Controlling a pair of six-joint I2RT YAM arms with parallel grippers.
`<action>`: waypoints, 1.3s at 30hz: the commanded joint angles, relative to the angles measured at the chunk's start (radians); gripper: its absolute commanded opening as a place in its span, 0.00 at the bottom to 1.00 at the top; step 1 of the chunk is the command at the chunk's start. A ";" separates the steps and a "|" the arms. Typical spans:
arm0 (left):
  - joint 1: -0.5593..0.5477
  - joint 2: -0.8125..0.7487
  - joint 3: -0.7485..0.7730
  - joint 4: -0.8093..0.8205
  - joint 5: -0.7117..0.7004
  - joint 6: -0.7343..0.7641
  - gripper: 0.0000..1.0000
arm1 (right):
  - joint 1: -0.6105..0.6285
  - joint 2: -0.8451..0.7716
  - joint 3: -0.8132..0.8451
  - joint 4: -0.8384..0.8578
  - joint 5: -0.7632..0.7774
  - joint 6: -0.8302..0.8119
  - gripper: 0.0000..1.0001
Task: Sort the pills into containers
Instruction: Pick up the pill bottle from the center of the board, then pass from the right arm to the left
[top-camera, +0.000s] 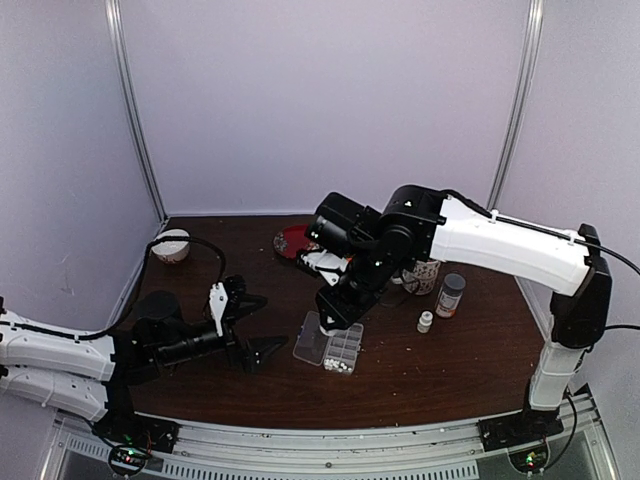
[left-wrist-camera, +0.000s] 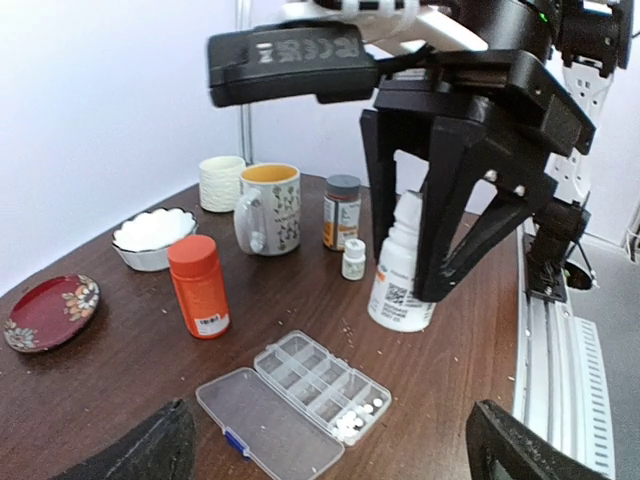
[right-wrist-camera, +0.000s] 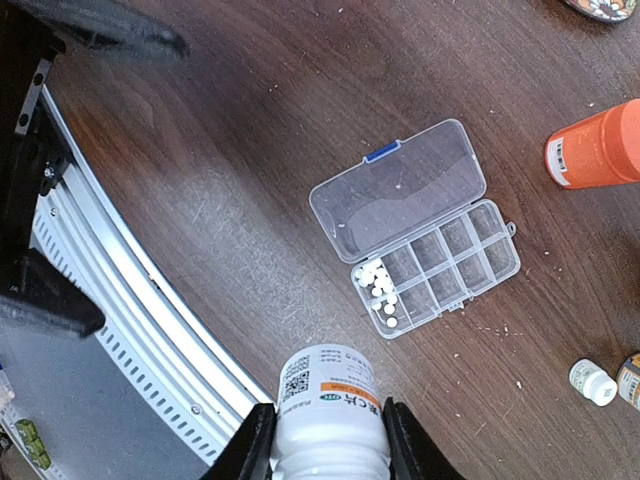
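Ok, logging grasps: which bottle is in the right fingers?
The large white bottle with the QR label; the orange bottle, brown bottle and tiny white bottle stand free.

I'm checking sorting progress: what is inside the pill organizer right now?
White pills lie at one end of the organizer; its other cells look empty. The open lid covers nothing.

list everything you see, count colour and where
pill organizer: 1, clear, table centre
pills: about ten, white, end cell
large bottle: 1, white, in right jaws
orange bottle: 1, orange, near organizer
mug: 1, white patterned, right side
ribbed cup: 1, white, beside mug
amber bottle: 1, grey cap, by mug
small bottle: 1, white, beside amber bottle
plate: 1, red, back edge
bowls: 2, white, by plate; back-left corner
left jaws: 1, black, open at left
right jaws: 1, black, shut on large bottle
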 joint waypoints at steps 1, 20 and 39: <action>-0.001 0.021 -0.038 0.219 -0.322 -0.059 0.98 | -0.016 -0.025 0.065 -0.091 -0.033 -0.025 0.23; 0.007 0.312 -0.092 0.877 -0.249 -0.092 0.98 | -0.030 -0.030 0.192 -0.157 -0.043 -0.020 0.24; -0.050 0.448 0.088 0.745 0.018 0.103 0.85 | -0.034 0.002 0.249 -0.113 -0.082 -0.002 0.24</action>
